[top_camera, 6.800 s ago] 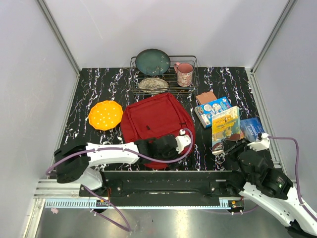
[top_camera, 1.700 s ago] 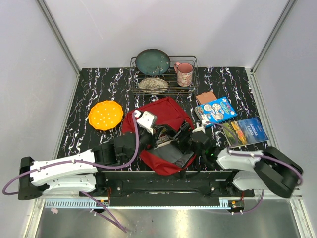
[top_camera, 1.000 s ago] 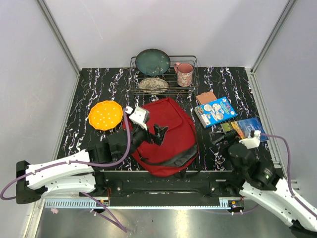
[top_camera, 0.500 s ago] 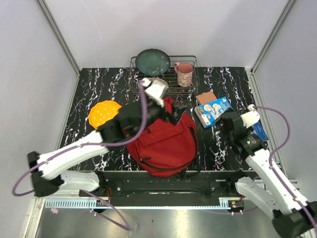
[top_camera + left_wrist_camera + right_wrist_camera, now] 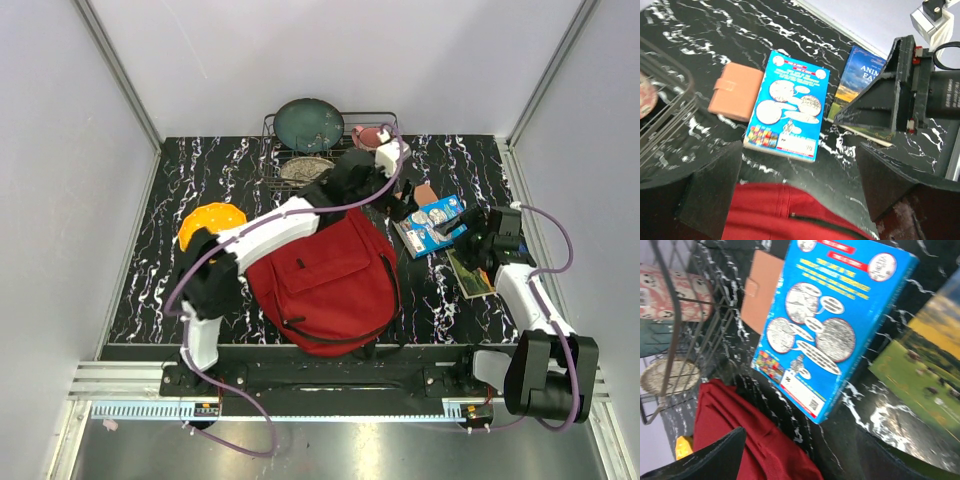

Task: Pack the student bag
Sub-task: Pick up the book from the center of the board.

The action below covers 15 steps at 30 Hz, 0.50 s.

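1. Top view: the student bag (image 5: 320, 285) lies red on the table (image 5: 170, 290), centre toward 6 o'clock. The left tool (image 5: 403, 205) hovers released off its 1 o'clock corner, beside the blue book (image 5: 432, 222). The right tool (image 5: 458, 232), at 3 o'clock, gapes empty.
2. Left wrist: fingers (image 5: 710, 195) spread on nothing. Blue book at 12, orange wallet (image 5: 735, 91) at 10, bag at 6.
3. Right wrist: blue book ahead, landscape book (image 5: 925, 385) at 3, bag at 7.

Lab robot cell, grey walls (image 5: 330, 50), aluminium framing (image 5: 120, 75)
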{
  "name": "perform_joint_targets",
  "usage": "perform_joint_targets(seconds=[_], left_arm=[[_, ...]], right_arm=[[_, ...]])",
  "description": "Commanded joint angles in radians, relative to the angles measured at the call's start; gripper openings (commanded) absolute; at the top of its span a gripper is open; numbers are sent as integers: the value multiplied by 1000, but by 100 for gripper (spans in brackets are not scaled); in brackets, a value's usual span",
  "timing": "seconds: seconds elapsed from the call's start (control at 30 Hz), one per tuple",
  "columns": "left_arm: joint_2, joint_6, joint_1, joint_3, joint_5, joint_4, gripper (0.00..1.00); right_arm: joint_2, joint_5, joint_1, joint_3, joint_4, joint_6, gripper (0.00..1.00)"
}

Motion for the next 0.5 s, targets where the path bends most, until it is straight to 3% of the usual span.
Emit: perform_joint_targets(seconds=[0.0,0.17,0.47], left_arm=[[176,-34,34,166,180,46,99],[331,-71,63,305,237,23,99],[520,-129,92,434,205,16,99]], right_arm=[[14,-107,-5,-9,171,4,91],[14,-55,-7,-15,185,11,89],[43,-3,-7,-29,191,21,91]])
